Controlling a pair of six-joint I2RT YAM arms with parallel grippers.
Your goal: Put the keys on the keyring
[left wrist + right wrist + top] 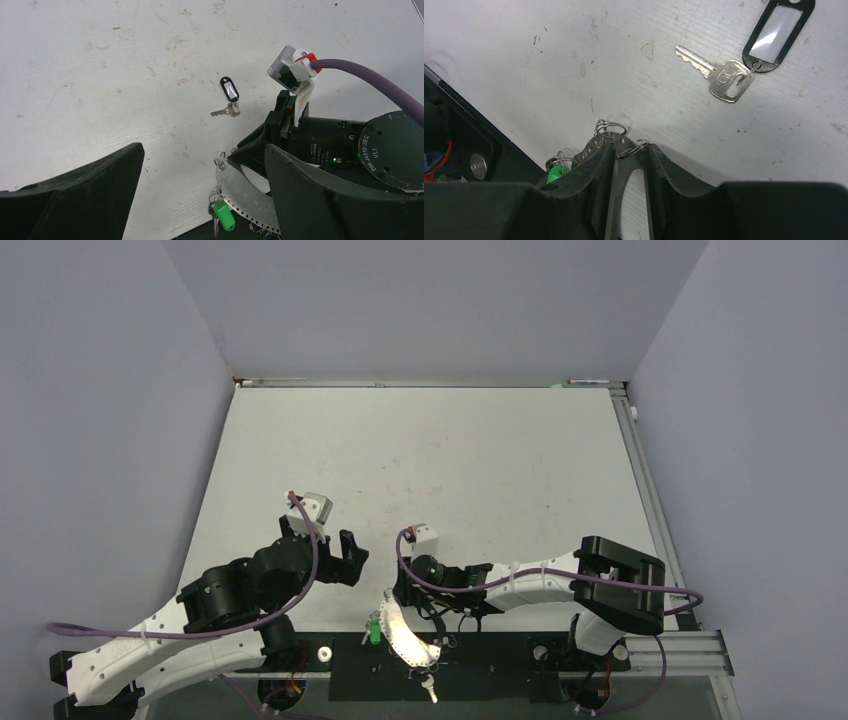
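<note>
The keyring is a curved pale strap point(402, 637) with holes and small split rings, lying at the table's near edge point(245, 192). A green tag point(224, 215) and a silver key point(215, 226) hang from one ring. My right gripper point(630, 147) is at the strap's upper end, jaws narrowly apart and not yet closed on it. A loose silver key point(719, 75) on a black tag point(778, 32) lies on the table just beyond point(226, 112). My left gripper point(352, 558) hovers wide open to the left, holding nothing point(204, 150).
A black mounting plate point(500, 660) runs along the near edge under the strap's lower end, where another small key point(430, 692) lies. An aluminium rail point(640, 470) borders the right side. Purple cables point(450, 585) trail from both wrists.
</note>
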